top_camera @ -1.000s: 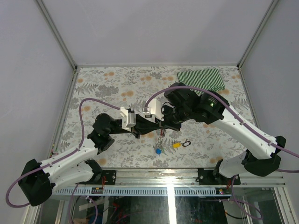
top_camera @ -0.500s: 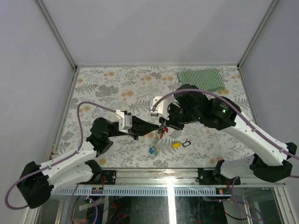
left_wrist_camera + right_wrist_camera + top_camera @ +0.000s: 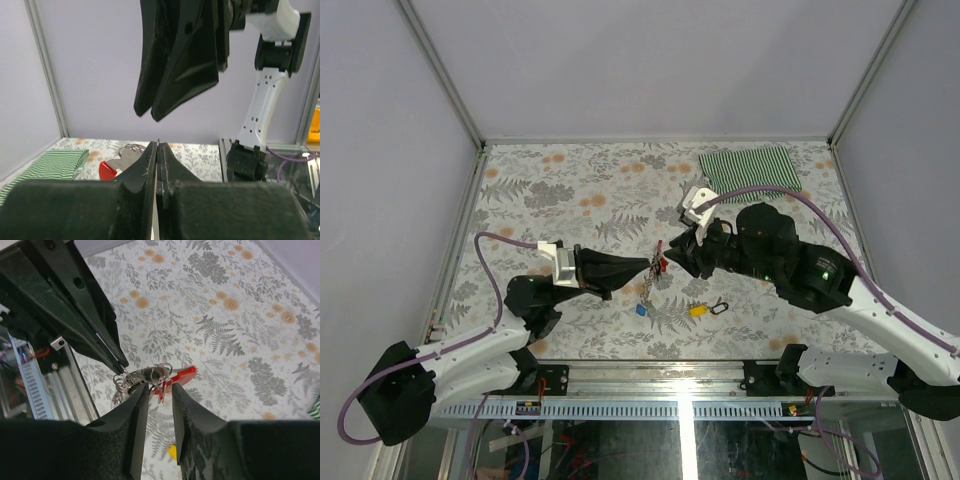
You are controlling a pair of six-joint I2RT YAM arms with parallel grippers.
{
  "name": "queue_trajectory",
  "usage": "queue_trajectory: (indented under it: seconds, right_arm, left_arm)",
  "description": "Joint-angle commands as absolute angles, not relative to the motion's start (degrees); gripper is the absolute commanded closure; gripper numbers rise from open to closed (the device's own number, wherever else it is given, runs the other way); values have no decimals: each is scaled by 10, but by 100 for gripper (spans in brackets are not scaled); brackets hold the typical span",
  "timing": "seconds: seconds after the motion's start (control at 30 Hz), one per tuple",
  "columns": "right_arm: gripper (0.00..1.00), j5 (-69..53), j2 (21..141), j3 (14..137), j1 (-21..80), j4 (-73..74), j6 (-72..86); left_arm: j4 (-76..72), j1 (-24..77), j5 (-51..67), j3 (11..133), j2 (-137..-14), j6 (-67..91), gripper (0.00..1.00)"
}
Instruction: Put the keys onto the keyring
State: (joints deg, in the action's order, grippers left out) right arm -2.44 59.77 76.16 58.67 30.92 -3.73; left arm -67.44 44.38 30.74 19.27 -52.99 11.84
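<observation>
Keyring, a red curved plastic clip on a short silver-grey metal chain with wire rings (image 3: 181, 375): sits between my two claws, above the middle of the fern-and-flower patterned bench (image 3: 550, 190).

My left claw (image 3: 648, 264) is closed tight, its tips meeting on the wire rings at the chain end. Its own wrist view shows no gap between the fingers.

My right claw (image 3: 160, 389) faces it tip to tip, jaws a little apart, not clamped. The red clip lies just beyond the right fingertips, its near end in the gap between them. Cannot tell whether it touches either finger.

A small key with a blue plastic head (image 3: 641, 310) is at the low end of the chain. Hanging or resting on the bench: cannot tell.

A yellow plastic key tag lies on the bench, apart from the keyring, with its own small black loop (image 3: 720, 306) attached. Green-and-white striped cloth (image 3: 750, 168) at the far right corner.
</observation>
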Motion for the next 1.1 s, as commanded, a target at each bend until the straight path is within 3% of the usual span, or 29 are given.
queue_trajectory:
  seconds: [0.0,0.23,1.07]
  right_arm:
    - [69,7,563,707,589,164,95]
    - [76,40,534,645,589,90,190]
    - [71,-40,557,625,589,65,202]
  left_arm:
    - [-820,446,257,187,-535,150,100]
    - [-861,446,235,182,-543,161,100]
    - [-861,445,240,187,-545,161,100]
